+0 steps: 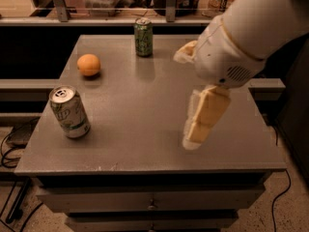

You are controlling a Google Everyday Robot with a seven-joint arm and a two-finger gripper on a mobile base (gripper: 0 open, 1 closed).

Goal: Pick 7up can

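The 7up can (70, 113) is pale silver with light green markings and a silver top. It stands upright near the front left corner of the grey table (145, 105). My gripper (194, 135) hangs from the white arm (241, 37) over the right half of the table, pointing down and to the left. It is well to the right of the 7up can, with bare tabletop between them. Nothing shows in the gripper.
A darker all-green can (143, 36) stands at the back middle of the table. An orange (89, 65) lies at the back left. A shelf with a rail and clutter runs behind the table. Cables lie on the floor at the left.
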